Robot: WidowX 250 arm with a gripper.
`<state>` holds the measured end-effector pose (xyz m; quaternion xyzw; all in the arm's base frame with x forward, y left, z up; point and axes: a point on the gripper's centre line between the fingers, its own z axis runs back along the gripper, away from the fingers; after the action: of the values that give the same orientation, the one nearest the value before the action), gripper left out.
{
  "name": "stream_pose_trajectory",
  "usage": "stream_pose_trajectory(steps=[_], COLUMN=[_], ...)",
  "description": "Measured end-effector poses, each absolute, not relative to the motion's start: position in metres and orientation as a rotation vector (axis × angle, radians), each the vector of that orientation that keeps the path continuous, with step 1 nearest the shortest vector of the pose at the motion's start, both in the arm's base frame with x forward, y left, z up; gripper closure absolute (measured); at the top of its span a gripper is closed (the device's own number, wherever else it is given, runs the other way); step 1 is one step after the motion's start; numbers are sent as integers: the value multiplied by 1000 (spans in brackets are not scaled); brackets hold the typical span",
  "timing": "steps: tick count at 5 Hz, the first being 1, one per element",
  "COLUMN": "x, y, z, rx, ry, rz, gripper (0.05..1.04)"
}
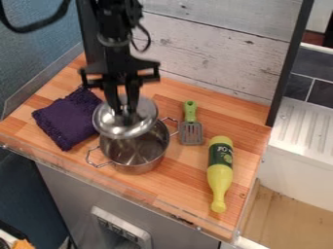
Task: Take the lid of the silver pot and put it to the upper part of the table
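The black gripper hangs down at the left of centre, shut on the knob of the silver lid. The lid is held above the back left part of the silver pot, off its rim, so the front of the pot's inside shows. The pot stands on the wooden table with a wire handle at either side. The upper part of the table lies behind the pot, along the whitewashed wooden wall.
A dark purple cloth lies left of the pot. To its right are a spatula with a green handle and a yellow-green bottle lying on its side. A clear ledge runs along the front edge.
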<state>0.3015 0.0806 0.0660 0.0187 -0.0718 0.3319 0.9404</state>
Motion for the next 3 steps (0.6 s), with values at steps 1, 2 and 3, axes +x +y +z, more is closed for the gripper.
stream_pose_trajectory(steps=[1,2,3], x=[321,336,350], y=[90,98,112], z=[79,78,69], rx=[19,42,67], ry=[-186,-184,-182], rz=[703,722,761], gripper=[798,798,798])
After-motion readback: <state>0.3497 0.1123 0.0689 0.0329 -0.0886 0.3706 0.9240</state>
